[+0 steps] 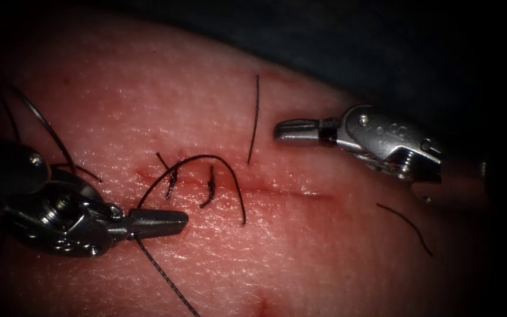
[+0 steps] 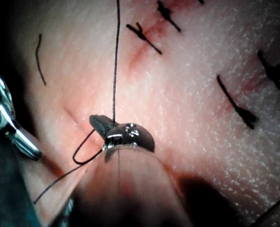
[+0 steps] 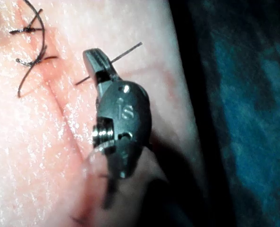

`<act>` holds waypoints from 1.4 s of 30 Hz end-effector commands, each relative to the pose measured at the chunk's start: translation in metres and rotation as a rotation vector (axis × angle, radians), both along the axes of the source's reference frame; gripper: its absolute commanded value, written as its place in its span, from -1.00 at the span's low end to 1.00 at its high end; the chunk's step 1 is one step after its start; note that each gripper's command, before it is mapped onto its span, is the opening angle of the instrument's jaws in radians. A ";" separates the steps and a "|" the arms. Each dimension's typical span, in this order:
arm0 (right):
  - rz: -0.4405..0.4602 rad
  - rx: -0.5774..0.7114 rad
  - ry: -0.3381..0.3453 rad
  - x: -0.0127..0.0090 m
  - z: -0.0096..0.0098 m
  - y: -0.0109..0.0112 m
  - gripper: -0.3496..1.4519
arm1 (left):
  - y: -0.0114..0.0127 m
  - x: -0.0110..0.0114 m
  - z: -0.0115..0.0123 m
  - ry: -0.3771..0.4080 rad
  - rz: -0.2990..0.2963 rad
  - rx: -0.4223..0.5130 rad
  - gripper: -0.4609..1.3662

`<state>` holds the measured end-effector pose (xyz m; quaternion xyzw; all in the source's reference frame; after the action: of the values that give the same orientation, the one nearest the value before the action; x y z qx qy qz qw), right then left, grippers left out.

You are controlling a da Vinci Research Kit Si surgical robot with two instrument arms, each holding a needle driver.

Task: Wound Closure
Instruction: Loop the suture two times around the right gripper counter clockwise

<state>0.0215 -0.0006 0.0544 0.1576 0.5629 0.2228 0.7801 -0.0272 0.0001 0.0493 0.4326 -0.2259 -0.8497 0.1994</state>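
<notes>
Both pincers are closed: the left tool [image 1: 156,223] is clamped on the thread [image 1: 206,161], the right tool [image 1: 294,130] is kept empty at two o'clock of the cut [image 1: 277,191]. A curved needle is seen beside the left tool. Thread could be snapped if tugged hard.

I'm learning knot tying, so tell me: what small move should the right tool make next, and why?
Probably bring the right gripper, shut on nothing, toward the free end of the black thread. The left gripper is shut on that thread, which arcs over the cut in the pale pink tissue, its end lying loose.
</notes>
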 end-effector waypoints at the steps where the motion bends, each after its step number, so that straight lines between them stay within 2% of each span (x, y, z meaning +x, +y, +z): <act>1: -0.006 0.000 0.006 0.0004 0.0002 0.0002 -1.00 | 0.0001 -0.0002 0.0000 0.001 0.011 0.005 -0.88; 8: -0.034 -0.012 0.029 0.0027 0.0009 0.0007 -1.00 | 0.0004 -0.0008 0.0001 -0.002 0.035 0.003 -0.88; 14: -0.058 -0.021 0.050 0.0045 0.0028 0.0010 -1.00 | 0.0005 -0.0013 0.0000 0.000 0.070 0.000 -0.88; 17: -0.078 -0.028 0.063 0.0054 0.0043 0.0003 -1.00 | 0.0009 -0.0014 -0.0002 -0.004 0.089 -0.007 -0.88; 22: -0.109 -0.041 0.085 0.0066 0.0052 -0.0009 -1.00 | 0.0019 -0.0016 -0.0002 -0.013 0.102 -0.013 -0.88; 30: -0.142 -0.044 0.111 0.0077 0.0042 -0.0026 -1.00 | 0.0035 -0.0021 0.0008 -0.028 0.113 -0.014 -0.88; 42: -0.166 -0.048 0.154 0.0078 0.0025 -0.0047 -1.00 | 0.0051 -0.0016 0.0033 -0.026 0.135 -0.005 -0.88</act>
<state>0.0292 -0.0054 0.0569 0.2021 0.6120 0.1319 0.7532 -0.0288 0.0052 0.0527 0.4572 -0.2032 -0.8277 0.2540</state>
